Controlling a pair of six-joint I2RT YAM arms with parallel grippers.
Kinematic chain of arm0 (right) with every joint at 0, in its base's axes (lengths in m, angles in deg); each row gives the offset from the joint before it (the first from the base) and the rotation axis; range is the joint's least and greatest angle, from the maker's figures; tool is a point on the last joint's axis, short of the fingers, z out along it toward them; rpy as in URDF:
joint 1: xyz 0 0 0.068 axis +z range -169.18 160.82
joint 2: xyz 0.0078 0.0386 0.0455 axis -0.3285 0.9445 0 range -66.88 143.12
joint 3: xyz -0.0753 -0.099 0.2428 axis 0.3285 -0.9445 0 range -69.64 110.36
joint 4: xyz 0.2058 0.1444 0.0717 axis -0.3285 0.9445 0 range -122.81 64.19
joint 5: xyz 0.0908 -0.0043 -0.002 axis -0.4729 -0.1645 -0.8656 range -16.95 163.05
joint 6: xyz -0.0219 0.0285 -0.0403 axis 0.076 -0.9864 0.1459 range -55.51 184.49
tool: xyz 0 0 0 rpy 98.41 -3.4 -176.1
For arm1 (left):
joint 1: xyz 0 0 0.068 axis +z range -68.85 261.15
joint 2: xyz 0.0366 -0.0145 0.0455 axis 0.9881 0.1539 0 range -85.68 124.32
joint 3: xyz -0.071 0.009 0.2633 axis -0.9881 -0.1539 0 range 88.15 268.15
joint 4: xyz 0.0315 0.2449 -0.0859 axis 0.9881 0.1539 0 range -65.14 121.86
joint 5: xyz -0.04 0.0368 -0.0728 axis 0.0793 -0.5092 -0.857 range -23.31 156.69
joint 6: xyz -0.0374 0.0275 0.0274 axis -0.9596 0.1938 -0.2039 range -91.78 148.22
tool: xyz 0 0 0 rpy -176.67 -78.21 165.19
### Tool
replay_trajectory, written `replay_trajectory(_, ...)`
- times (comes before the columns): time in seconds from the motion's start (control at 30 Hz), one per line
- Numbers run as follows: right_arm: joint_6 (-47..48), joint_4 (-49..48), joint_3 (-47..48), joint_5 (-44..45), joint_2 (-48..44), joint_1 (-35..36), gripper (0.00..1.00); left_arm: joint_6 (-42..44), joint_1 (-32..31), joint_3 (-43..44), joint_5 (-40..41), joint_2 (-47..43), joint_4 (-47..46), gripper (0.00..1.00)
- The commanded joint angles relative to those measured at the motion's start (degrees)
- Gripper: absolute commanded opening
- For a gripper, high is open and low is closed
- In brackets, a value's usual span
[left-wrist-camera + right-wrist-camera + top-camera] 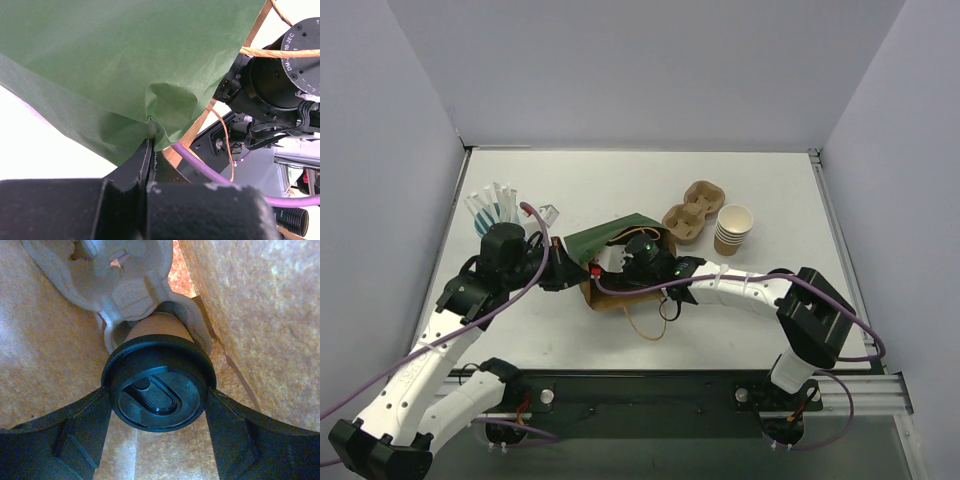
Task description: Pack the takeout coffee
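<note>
Black fingers of the right pincer [159,399] straddle the coffee [158,375] at its lid, deep inside the bag [260,315].

Both fingers sit on either side of the lid's rim, spread just wide enough to take it. The brown cup body points away into a grey holder [125,280], with the bag's walls close around. The left pincer [150,147] is clenched on the bag's green edge, lifting the mouth at mid-worktop [620,180]. The cup is probably light and thin-walled, so easily crushed, and the lid could pop and spill. The stiff rim at the lid looks the safest hold.
</note>
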Motion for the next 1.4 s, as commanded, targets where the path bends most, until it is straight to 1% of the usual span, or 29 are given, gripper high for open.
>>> replay_trajectory(0.0,-3.0,3.6,2.8,-0.6,0.4,-0.3,0.72,0.1,0.0,3.4,-1.2,0.1,0.7,0.0)
replay_trajectory(0.07,-3.0,3.9,3.0,-0.7,-0.7,-0.3,0.74,0.1,0.0,3.6,-1.0,0.2,0.6,0.0)
replay_trajectory(0.3,-2.4,8.5,3.2,-1.6,-4.0,-0.4,0.75,0.0,0.0,4.4,-1.4,0.9,0.1,0.0)
replay_trajectory(0.5,-4.3,12.0,3.8,-1.6,-6.1,-0.9,0.77,-0.2,-0.1,3.6,-1.4,0.3,0.1,0.0)
replay_trajectory(0.53,-4.4,12.3,3.9,-1.6,-6.3,-0.9,0.8,-0.2,0.0,3.7,-1.4,0.2,0.2,0.0)
replay_trajectory(0.63,-4.4,13.3,4.0,-1.3,-6.8,-0.9,0.84,-0.1,0.0,3.8,-1.4,0.2,0.1,0.0)
replay_trajectory(0.8,-4.7,13.8,4.6,-0.6,-7.5,-1.0,0.84,-0.4,0.0,4.0,-1.5,0.2,0.0,0.0)
replay_trajectory(0.87,-4.9,15.7,4.9,-0.6,-7.7,-1.0,0.84,-0.5,0.0,3.9,-1.5,0.1,0.0,0.0)
replay_trajectory(1.1,-5.6,16.6,4.9,0.1,-9.0,-1.1,0.83,-0.8,0.0,3.2,-1.6,-0.4,-0.3,0.0)
replay_trajectory(1.2,-5.7,17.1,4.8,0.1,-9.3,-1.1,0.81,-0.9,-0.1,3.1,-1.7,-0.5,-0.4,0.0)
replay_trajectory(1.3,-5.5,17.5,4.8,-0.3,-8.9,-1.3,0.77,-0.9,0.0,2.9,-1.9,-0.6,-0.3,0.0)
replay_trajectory(1.37,-5.4,17.5,4.9,-0.4,-8.5,-1.5,0.71,-1.0,-0.1,2.7,-2.0,-0.7,-0.3,0.0)
